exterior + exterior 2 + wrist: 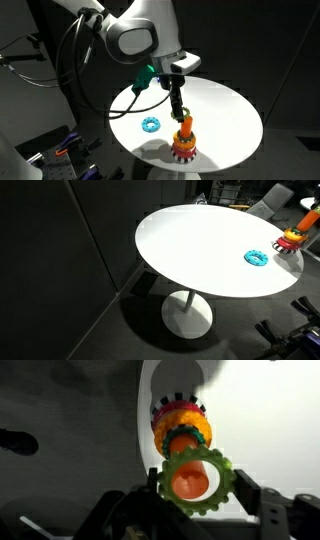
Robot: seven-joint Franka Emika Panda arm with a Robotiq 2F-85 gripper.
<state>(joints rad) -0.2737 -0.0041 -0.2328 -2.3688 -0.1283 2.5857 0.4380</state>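
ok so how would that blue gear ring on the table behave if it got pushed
The blue gear ring lies flat, so it would probably slide on the smooth white table rather than roll. It looks like thin moulded plastic with an open centre, so likely light and stiff.

I could read no text, label, brand, number or sign in any view. In the wrist view, the green gear ring (197, 478) at 6 o'clock showed only bare plastic. The same went for the stacked rings (181, 425) at 12 o'clock. In an exterior view, the white arm housing (135, 40) at 11 o'clock carried no marking that I could make out at that size.
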